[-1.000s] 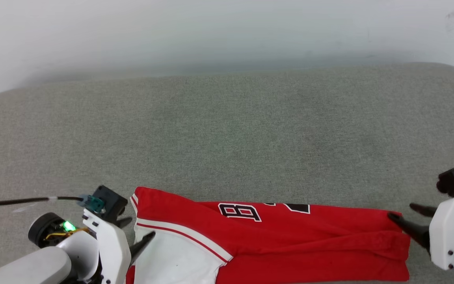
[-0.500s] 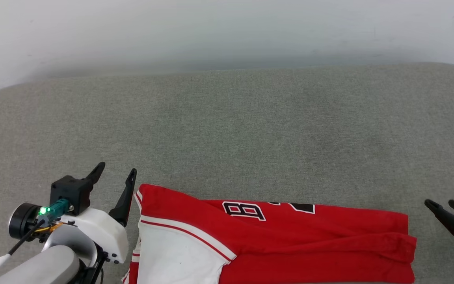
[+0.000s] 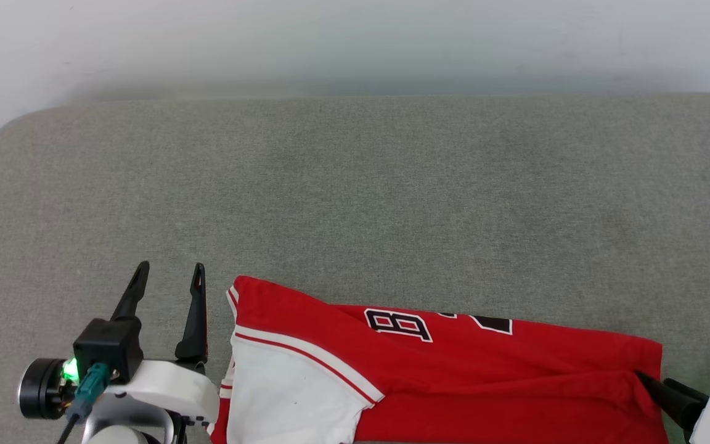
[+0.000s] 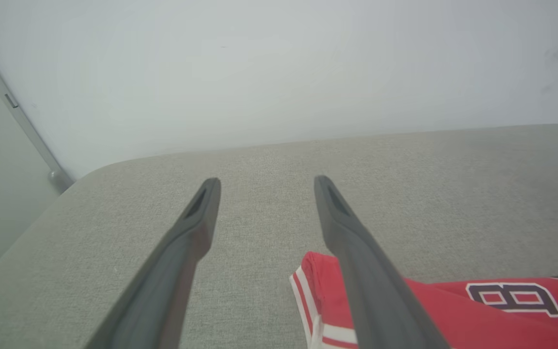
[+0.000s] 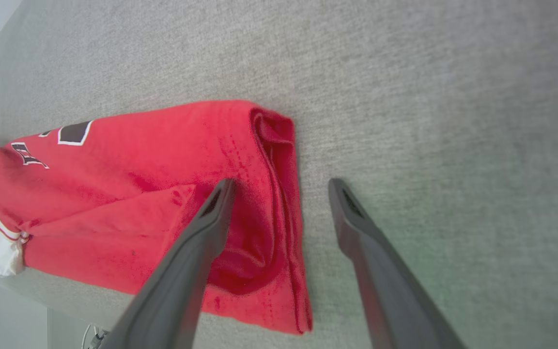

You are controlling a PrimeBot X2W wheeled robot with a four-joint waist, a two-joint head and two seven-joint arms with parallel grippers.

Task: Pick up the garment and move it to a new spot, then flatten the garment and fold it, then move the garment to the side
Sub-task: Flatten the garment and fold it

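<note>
Grey cushion (image 3: 355,185): garment (image 3: 466,364) long axis left-right, sleeve (image 3: 287,394) leftward; left tool (image 3: 170,266), right tool (image 5: 279,183) apart.

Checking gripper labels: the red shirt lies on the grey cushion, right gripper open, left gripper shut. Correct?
Not quite: the left gripper is open too, fingers spread beside the garment, as the left wrist view shows. The cushion and the open right gripper are right.

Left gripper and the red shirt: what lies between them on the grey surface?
Nothing but a narrow strip of bare grey cushion separates the open left gripper from the garment and its striped edge; the head view shows it.
</note>
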